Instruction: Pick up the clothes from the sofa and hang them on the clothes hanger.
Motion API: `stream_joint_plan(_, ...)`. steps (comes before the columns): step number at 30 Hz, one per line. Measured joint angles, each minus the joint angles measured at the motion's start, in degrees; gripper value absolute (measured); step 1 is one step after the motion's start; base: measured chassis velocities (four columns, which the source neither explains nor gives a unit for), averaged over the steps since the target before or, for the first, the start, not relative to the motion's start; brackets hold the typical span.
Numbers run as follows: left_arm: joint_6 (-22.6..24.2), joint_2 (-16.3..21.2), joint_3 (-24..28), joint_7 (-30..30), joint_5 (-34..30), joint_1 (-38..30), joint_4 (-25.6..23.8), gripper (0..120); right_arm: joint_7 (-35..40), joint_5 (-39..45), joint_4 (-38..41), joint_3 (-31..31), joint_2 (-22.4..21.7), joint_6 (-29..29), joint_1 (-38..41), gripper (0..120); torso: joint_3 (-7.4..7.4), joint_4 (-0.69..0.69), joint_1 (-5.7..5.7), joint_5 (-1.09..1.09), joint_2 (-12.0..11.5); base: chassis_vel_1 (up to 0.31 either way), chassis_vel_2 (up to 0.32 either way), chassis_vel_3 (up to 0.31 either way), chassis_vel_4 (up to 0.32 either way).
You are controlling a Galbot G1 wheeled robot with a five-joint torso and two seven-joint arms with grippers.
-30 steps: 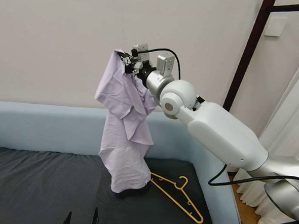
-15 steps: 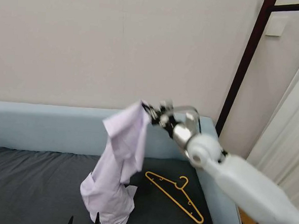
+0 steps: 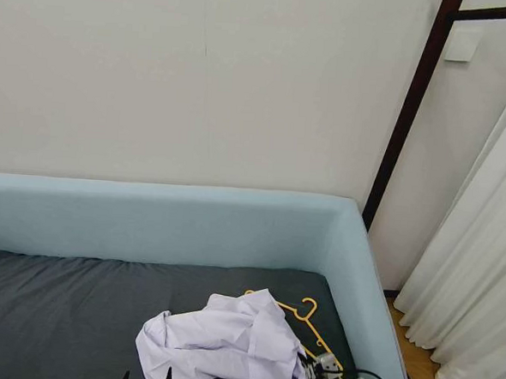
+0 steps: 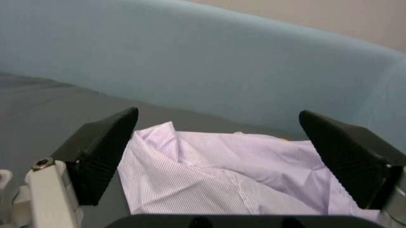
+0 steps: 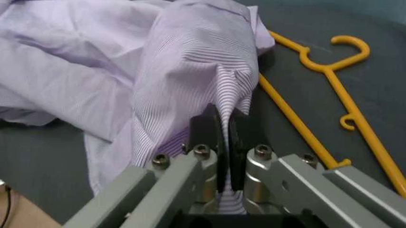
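Observation:
A lilac striped shirt (image 3: 222, 346) lies crumpled on the dark seat cushion (image 3: 56, 315) of the sofa, covering part of a yellow hanger (image 3: 304, 311). My right gripper (image 3: 317, 378) is low at the shirt's right edge. The right wrist view shows it (image 5: 225, 142) shut on a fold of the shirt (image 5: 197, 71), with the hanger (image 5: 323, 71) lying beside it. My left gripper (image 4: 225, 152) hovers open just in front of the shirt (image 4: 222, 175); its fingertips (image 3: 168, 378) peek in at the bottom of the head view.
The pale blue sofa back (image 3: 148, 222) and right armrest (image 3: 362, 299) enclose the cushion. A dark upright post (image 3: 408, 113) stands against the wall to the right, with white curtains (image 3: 479, 281) beyond it.
My right arm has swung down from head height to the cushion. The shirt, which hung from the gripper, now lies in a heap over the hanger's left end.

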Motion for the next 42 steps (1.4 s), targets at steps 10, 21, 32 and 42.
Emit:
stream_joint_plan(10, 0.0, 1.6, -0.5, -0.3, -1.3, -0.9, 0.7, 100, 4.2, -0.5, 16.2, 4.8, -7.1, -4.4, -8.5, 41, 0.00, -0.03, 0.01, -0.01, 0.0, 0.000, 0.000, 0.000, 0.000)
stream_joint_plan(21, -0.4, 1.6, -0.2, -0.1, -0.3, -0.6, 1.6, 100, 7.3, 15.2, 13.3, -1.9, -12.1, -13.8, 15.0, 84, 0.02, 0.00, 0.02, 0.00, 0.0, 0.000, 0.000, 0.000, 0.000)
stream_joint_plan(32, -0.6, 0.1, -0.6, 0.0, 0.4, 0.0, 2.4, 100, -4.9, 17.4, -18.6, -30.5, 7.3, -14.4, 51.4, 100, 0.02, 0.03, 0.03, -0.04, 0.0, 0.000, 0.000, 0.000, 0.000)
stream_joint_plan(42, -0.7, 1.4, -2.5, -0.2, 0.3, 2.5, 0.7, 100, -19.3, 5.5, -47.7, -35.6, 23.0, -6.6, 55.5, 100, 0.02, -0.04, 0.03, -0.01, 0.0, 0.000, 0.000, 0.000, 0.000)
